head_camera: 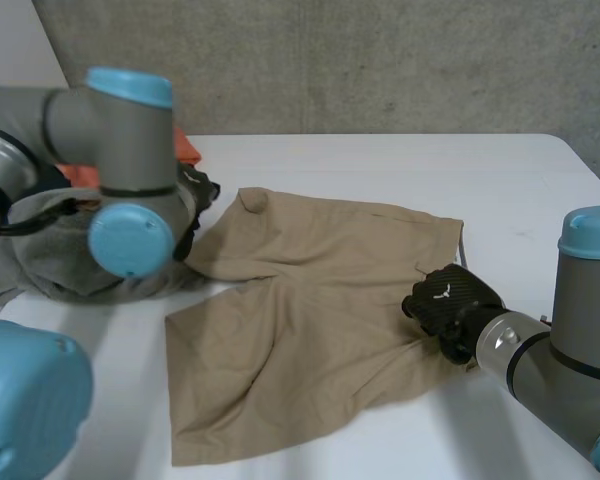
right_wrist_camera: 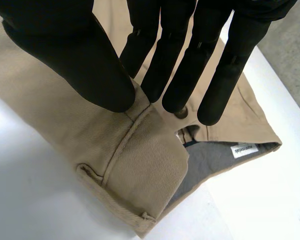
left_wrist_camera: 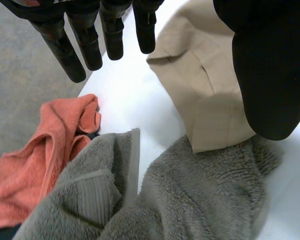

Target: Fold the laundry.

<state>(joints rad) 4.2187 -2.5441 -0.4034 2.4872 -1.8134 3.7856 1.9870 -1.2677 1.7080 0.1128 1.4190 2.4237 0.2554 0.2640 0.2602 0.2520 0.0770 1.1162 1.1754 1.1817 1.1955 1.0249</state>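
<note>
Right hand (head_camera: pixel 450 300) touches tan shorts (head_camera: pixel 310 330) spread on the white table (head_camera: pixel 380 160).

Camera positions: one overhead, two at the wrists.
The head camera looked down from behind, across the white table (head_camera: pixel 380 160) toward the wall (head_camera: pixel 330 60). Each wrist camera looked along its palm, left hand (left_wrist_camera: pixel 87 45) and right hand (right_wrist_camera: pixel 175 65), close over the tan shorts (head_camera: pixel 320 300), which all three views shared.

Shorts (head_camera: pixel 310 320): flat on the table (head_camera: pixel 400 165), waistband to the right.
Fleece (left_wrist_camera: pixel 200 200): left of the shorts, touching one corner.
Towel (left_wrist_camera: pixel 35 165): against the fleece (on the side away from the shorts).
Right hand (head_camera: pixel 450 300): on the waistband, a fold between thumb and fingers.
Left hand (left_wrist_camera: pixel 100 35): above where shorts and fleece meet.
</note>
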